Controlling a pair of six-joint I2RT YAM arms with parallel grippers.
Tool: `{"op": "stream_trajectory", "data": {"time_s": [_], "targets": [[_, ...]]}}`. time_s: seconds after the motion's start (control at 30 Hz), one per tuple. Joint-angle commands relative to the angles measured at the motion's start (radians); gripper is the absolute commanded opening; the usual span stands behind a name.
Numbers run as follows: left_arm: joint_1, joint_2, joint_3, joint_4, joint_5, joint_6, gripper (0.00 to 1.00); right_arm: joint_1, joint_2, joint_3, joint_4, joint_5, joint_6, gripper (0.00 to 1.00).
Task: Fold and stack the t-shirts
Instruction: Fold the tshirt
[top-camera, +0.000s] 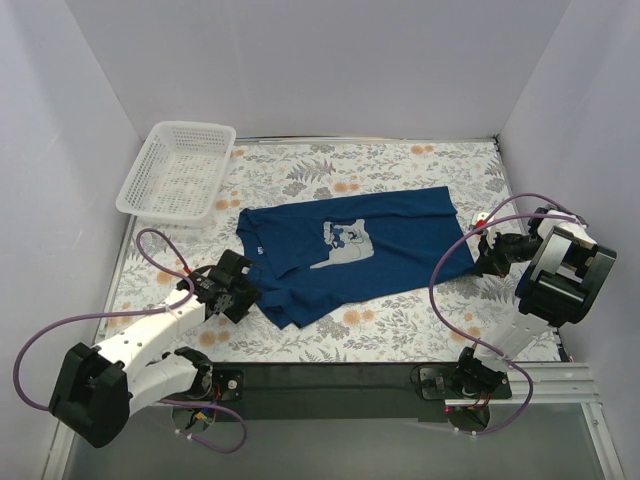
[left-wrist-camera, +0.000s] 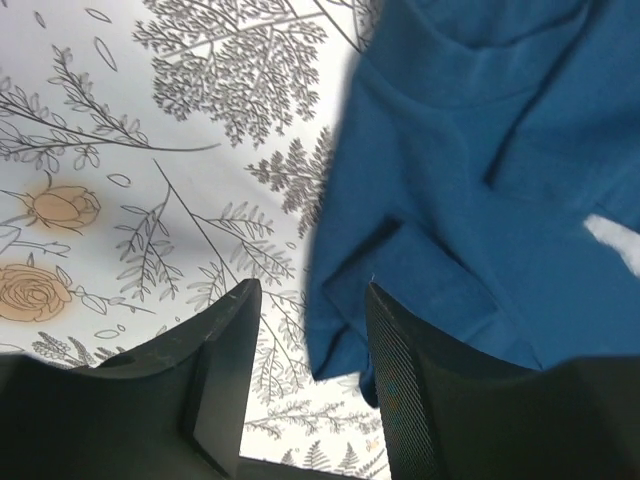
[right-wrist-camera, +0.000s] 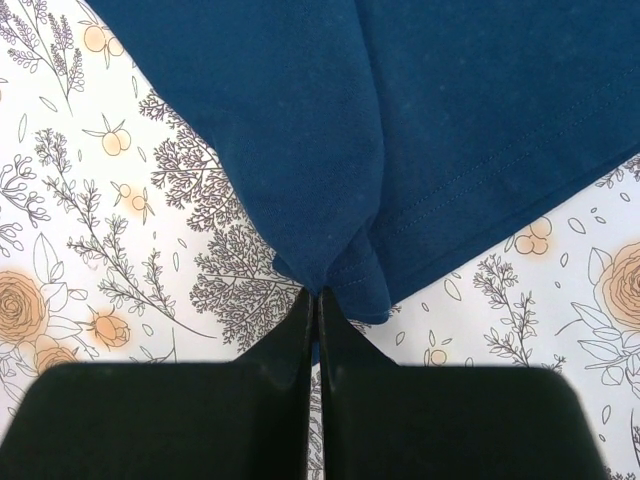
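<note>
- left gripper (top-camera: 235, 287) reaches in low from lower left, fingers spread, shirt edge between them
- right gripper (right-wrist-camera: 318, 305), elbow up at right, pinches the hem corner tight
- navy t-shirt (top-camera: 390, 262) lies rumpled mid-frame
- white mesh basket (top-camera: 178, 170) sits upper left

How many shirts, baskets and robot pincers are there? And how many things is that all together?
blue t-shirt: 1
white basket: 1
robot pincers: 2, the left pincer and the right pincer
total: 4
</note>
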Motion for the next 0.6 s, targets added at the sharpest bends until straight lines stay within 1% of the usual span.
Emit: {"op": "stream_trajectory", "data": {"time_s": [0.0,0.17,0.33,0.43,0.57], "targets": [[0.014,0.018,-0.017,0.000,-0.068,-0.220,0.43,0.003,-0.009,0.003,-0.002,-0.031,-0.007,0.01],[0.060,0.081,-0.044,0.119,-0.029,-0.180,0.42,0.003,-0.007,0.000,-0.003,-0.034,-0.005,0.01],[0.069,0.195,-0.012,0.156,-0.003,-0.149,0.42,0.003,-0.007,0.000,0.000,-0.025,-0.004,0.01],[0.068,0.282,0.037,0.115,0.006,-0.143,0.34,0.003,-0.007,0.001,-0.002,-0.027,-0.002,0.01],[0.068,0.327,0.054,0.078,0.021,-0.116,0.25,0.003,-0.006,0.003,-0.002,-0.028,-0.001,0.01]]}}
